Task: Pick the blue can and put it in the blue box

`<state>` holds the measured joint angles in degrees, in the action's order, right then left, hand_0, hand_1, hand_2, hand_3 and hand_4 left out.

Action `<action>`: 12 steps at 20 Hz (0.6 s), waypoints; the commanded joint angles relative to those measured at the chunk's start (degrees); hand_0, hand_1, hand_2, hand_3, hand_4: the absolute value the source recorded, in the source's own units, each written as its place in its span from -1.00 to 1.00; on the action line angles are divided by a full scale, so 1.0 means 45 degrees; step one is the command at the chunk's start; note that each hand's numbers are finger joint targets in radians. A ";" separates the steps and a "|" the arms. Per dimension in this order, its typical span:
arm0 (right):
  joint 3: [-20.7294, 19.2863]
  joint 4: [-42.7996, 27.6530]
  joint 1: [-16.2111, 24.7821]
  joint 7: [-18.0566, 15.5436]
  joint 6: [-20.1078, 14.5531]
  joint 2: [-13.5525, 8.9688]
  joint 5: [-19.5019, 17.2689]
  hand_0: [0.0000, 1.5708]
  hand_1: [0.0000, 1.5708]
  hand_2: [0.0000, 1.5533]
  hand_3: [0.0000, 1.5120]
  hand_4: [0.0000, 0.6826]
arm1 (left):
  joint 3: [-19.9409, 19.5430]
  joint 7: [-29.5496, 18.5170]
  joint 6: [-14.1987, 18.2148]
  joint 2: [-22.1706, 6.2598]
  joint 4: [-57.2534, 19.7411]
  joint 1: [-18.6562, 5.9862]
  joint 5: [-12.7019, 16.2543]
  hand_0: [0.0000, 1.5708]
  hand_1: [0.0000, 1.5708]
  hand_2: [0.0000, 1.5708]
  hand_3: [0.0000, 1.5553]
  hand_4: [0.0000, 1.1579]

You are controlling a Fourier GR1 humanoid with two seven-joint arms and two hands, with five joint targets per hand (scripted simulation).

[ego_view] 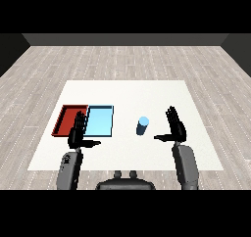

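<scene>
I see the can (142, 126) upright on the table (147, 91), right of the blue tray (99, 122), untouched. My right hand (175, 127) is open beside it; my left hand (77, 131) is open over the red tray (68, 118).

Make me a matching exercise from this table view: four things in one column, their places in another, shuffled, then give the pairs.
Things:
1. blue can
2. red tray
3. light blue tray
4. right robot hand

Places:
A. leftmost on the table
B. right of the can, open
C. standing upright between the trays and the right robot hand
D. directly beside the red tray, on its right

Pairs: 1-C, 2-A, 3-D, 4-B
</scene>
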<state>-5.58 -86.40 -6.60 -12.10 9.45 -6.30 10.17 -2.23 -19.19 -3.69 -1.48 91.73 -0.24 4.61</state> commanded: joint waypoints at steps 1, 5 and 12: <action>-0.0401 0.0167 -0.0768 -0.0262 0.0243 -0.0089 0.0514 -1.00 -1.00 -1.00 -1.00 -1.00 | 0.0269 -0.0694 0.0119 0.0312 0.0177 -0.0072 0.0255 -1.00 -1.00 -1.00 -1.00 -1.00; -0.0792 0.1431 -0.1054 -0.0698 0.0638 -0.0393 0.0630 -1.00 -1.00 -1.00 -1.00 -1.00 | -0.0305 -0.1116 -0.0019 0.0044 -0.0695 -0.0666 0.0400 -1.00 -1.00 -1.00 -1.00 -1.00; -0.0355 0.1252 -0.0691 -0.0808 0.0176 -0.0031 0.0023 -1.00 -1.00 -1.00 -1.00 -1.00 | -0.0154 -0.1509 0.0140 0.0116 -0.1234 -0.0839 0.0143 -1.00 -1.00 -1.00 -1.00 -1.00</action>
<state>-7.59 -81.64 -9.03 -15.98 11.83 -6.98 11.56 -3.11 -26.13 -5.37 -1.54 88.22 -0.51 6.85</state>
